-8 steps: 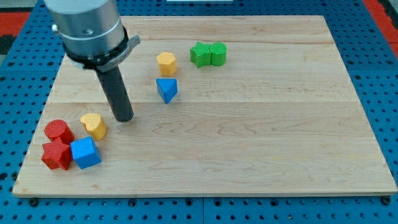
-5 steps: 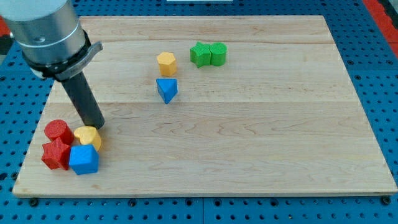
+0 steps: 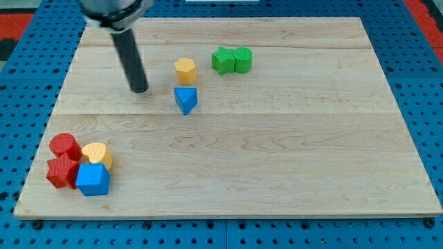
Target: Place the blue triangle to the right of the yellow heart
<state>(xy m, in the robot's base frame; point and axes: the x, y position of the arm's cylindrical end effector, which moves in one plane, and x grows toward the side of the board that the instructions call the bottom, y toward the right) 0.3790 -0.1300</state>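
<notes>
A: Counting blocks: two red (image 3: 64, 159), two green (image 3: 232, 60), two blue, two yellow.

B: Yep. Blue triangle (image 3: 185, 99) sits mid-board, my tip (image 3: 140, 89) just left of it, touching nothing; yellow heart (image 3: 97, 153) is bottom-left beside the blue cube (image 3: 93, 179).

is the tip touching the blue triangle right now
Apart. The camera view shows bare wood between my tip and the blue triangle, which sits to the tip's right in the view.

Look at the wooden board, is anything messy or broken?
Nothing is broken or spilled. The yellow heart block sits squeezed among two red blocks and a blue cube, far from the blue triangle block beside my tip.
</notes>
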